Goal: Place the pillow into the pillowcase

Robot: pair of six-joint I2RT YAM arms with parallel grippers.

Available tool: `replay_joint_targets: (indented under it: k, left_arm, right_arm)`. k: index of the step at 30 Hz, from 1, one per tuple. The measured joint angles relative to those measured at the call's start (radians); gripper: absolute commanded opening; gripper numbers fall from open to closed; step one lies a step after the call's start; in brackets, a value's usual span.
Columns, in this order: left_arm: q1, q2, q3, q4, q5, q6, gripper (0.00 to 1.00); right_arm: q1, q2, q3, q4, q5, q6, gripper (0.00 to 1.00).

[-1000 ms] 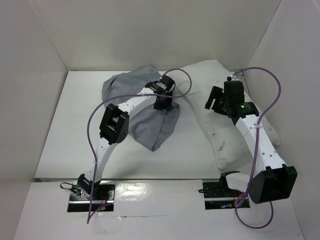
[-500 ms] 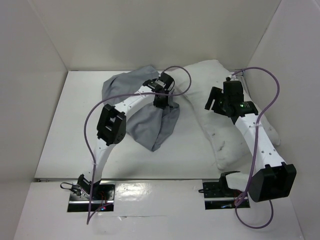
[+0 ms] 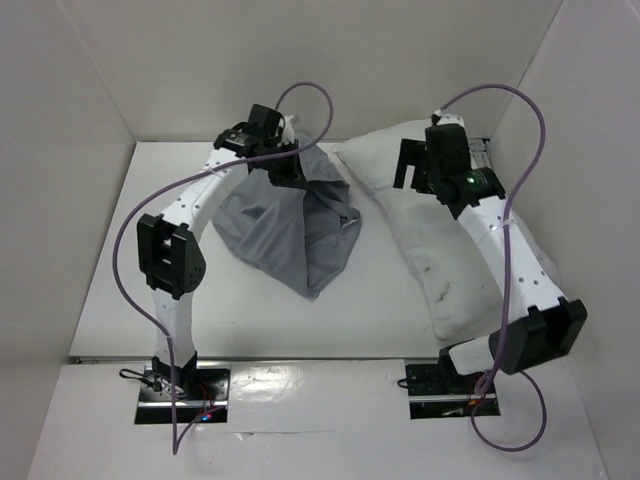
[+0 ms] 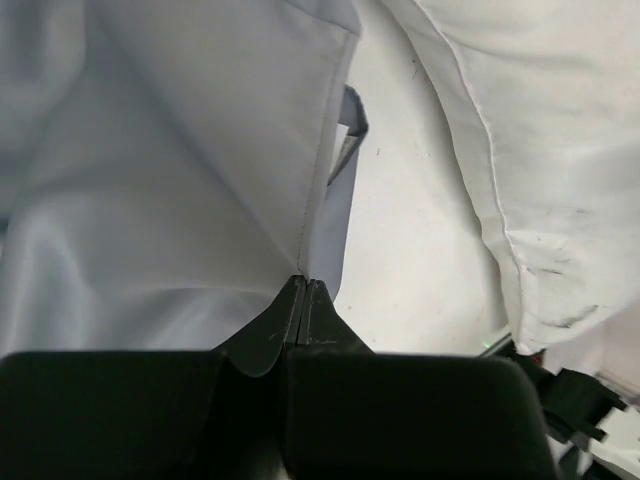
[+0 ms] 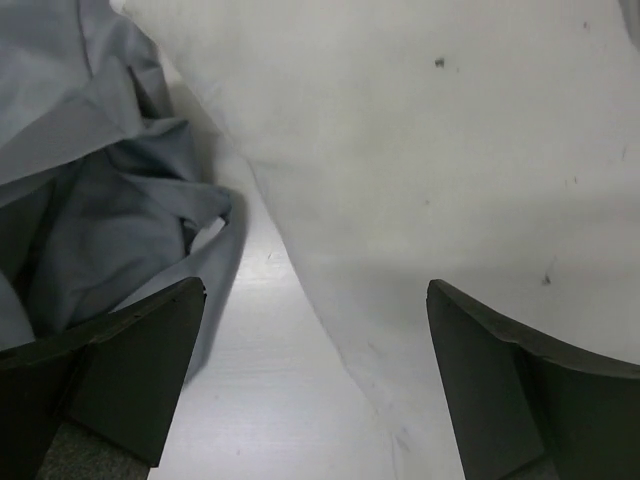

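Since a second ago our left gripper has swung rearward, pulling the pillowcase edge upward; the pillow lies at right, under our right gripper. Left wrist: jaws pinched shut on the grey hem. Right wrist: jaws wide apart, empty, above the pillow's edge.

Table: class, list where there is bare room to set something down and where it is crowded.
Free: the near strip of table in front of the pillowcase and pillow; the left side, between wall and pillowcase. Tight: the gap between them. Crowded: the back, around the left hand and right hand.
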Motion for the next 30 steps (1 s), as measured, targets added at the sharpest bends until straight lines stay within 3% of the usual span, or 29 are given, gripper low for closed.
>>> replay_joint_targets:
  k: [5,7,8,10,11,14,18,24,30]
  left_arm:
    - [0.068,-0.001,-0.035,0.003,0.089,0.0,0.0]
    - [0.066,-0.002,-0.046,0.002,0.116,0.0,0.0]
    - [0.064,-0.004,-0.05,0.003,0.128,0.0,0.0]
    - [0.064,-0.008,-0.056,-0.001,0.148,0.0,0.0]
    - [0.063,-0.012,-0.057,-0.005,0.158,0.001,0.0]
    - [0.066,-0.031,-0.059,-0.024,0.175,0.011,0.0]
    - [0.092,-0.086,-0.082,-0.04,0.202,0.023,0.0]
    - [0.14,-0.132,-0.09,-0.041,0.238,0.025,0.0]
    - [0.15,-0.132,-0.09,-0.04,0.266,0.022,0.0]
  right_arm:
    - [0.026,0.226,0.107,0.019,0.119,-0.016,0.99]
    - [0.004,0.346,0.134,0.026,0.119,-0.005,0.9]
    - [-0.011,0.406,0.146,0.032,0.113,0.001,0.78]
    - [-0.033,0.489,0.163,0.03,0.097,0.007,0.17]
    - [-0.041,0.52,0.17,0.031,0.085,0.018,0.0]
    - [-0.055,0.544,0.188,0.031,0.045,0.042,0.0]
    - [-0.063,0.459,0.163,0.06,0.002,0.048,0.0]
    - [-0.129,0.092,0.0,0.1,-0.104,0.037,0.0]
    - [-0.128,-0.238,-0.024,0.053,-0.239,-0.037,0.0]
